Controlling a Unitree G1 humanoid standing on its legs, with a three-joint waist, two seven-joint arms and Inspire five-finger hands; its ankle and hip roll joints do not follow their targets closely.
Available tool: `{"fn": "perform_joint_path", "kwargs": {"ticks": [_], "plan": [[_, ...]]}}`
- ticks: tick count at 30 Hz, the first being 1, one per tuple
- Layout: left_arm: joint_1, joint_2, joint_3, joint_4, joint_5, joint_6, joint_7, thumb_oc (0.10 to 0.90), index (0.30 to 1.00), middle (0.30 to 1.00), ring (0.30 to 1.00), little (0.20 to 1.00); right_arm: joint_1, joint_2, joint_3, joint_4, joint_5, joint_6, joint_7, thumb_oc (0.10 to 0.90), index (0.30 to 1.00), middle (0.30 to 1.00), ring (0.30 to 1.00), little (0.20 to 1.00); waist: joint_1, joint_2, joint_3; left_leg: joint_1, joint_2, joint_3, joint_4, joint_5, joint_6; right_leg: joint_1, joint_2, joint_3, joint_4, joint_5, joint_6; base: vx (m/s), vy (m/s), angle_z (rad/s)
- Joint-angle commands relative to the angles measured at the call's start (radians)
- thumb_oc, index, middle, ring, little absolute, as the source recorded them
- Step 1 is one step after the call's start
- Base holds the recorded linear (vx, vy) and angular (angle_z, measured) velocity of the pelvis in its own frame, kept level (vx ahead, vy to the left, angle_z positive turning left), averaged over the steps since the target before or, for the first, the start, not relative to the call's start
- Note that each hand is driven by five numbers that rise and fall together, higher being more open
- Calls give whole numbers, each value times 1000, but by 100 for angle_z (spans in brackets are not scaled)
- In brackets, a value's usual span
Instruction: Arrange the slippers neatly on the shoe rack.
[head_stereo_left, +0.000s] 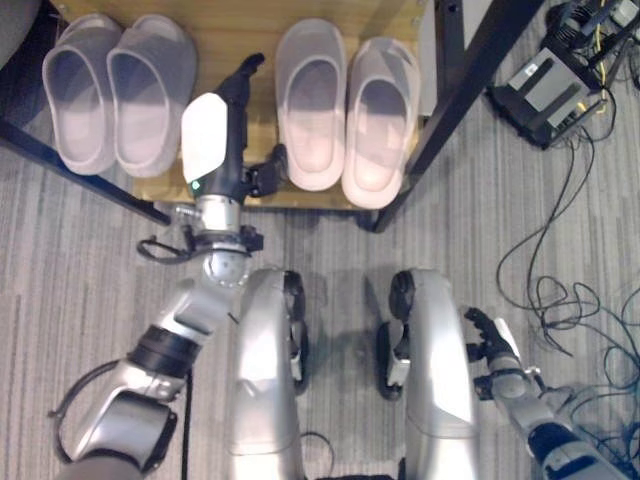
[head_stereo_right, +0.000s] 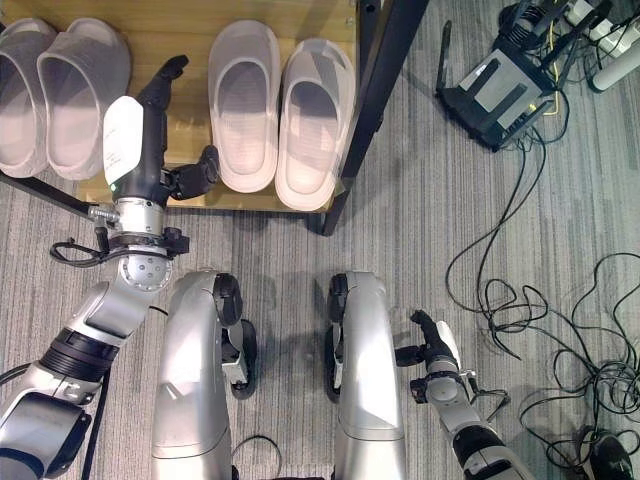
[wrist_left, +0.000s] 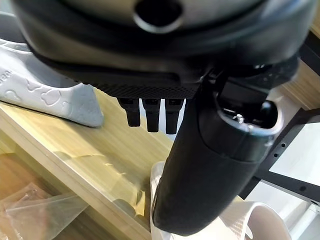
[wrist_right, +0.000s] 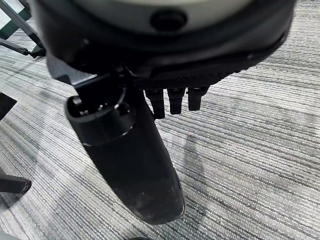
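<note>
Two slipper pairs (head_stereo_left: 120, 90) (head_stereo_left: 345, 105) sit side by side on the shoe rack (head_stereo_left: 250, 30).

Grey striped carpet (head_stereo_right: 560, 180) covered the floor. A black box-like device (head_stereo_right: 503, 88) with a pale top lay on it at the far right (cables plugged in), and thin black cables (head_stereo_right: 520, 290) trailed in loose loops nearer by.

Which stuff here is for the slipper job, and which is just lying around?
For the job:
left pair of slippers
right pair of slippers
shoe rack
left hand

Just lying about:
black box
loose cables
right hand, idle
</note>
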Motion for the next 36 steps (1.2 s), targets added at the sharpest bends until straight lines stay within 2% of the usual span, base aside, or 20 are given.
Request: {"fn": "perform_joint_path", "kwargs": {"ticks": [1,12,17,19,21,23,36], "plan": [[-146,-3,-42,-45,-16,-100,32,800,900,900,900,900,8,-38,-37,-4,5,-26,-14,800,900,900,900,900,5,-10,-28,61,-56,-97,16,-125,68,1,-8,43,-67,34,-75,0,0,0],[-180,7,-84,-43,-76,-143,2,800,900,900,900,900,-6,-36,-27,6,4,-30,-14,800,900,900,900,900,-4,-9,-28,61,-53,-99,22,-124,62,1,-5,47,-63,32,-72,0,0,0],[-183,25,-84,-48,-55,-142,9,800,900,900,900,900,-5,-32,-23,9,-11,-31,-17,800,900,900,900,900,-5,-9,-28,61,-51,-98,24,-125,61,1,-3,48,-61,34,-72,0,0,0],[-169,50,-68,-67,-22,-137,16,800,900,900,900,900,2,-27,-24,10,-19,-30,-16,800,900,900,900,900,-2,-7,-28,61,-52,-98,25,-125,60,1,-1,48,-59,33,-73,0,0,0],[-135,101,-11,-110,75,-104,45,800,900,900,900,900,16,-18,-30,9,-33,-30,-19,800,900,900,900,900,7,-3,-28,61,-52,-96,25,-127,59,1,-3,45,-56,29,-74,0,0,0],[-119,105,16,-134,102,-96,58,800,900,900,900,900,21,-14,-31,7,-34,-30,-17,800,900,900,900,900,9,-3,-28,61,-54,-97,27,-126,59,1,-2,43,-53,28,-74,0,0,0],[31,110,164,-276,108,-128,109,800,900,900,900,900,31,-9,-50,1,-62,-28,-37,800,900,900,900,900,29,12,-28,61,-60,-95,19,-120,57,1,-9,38,-50,22,-83,0,0,0]]}}
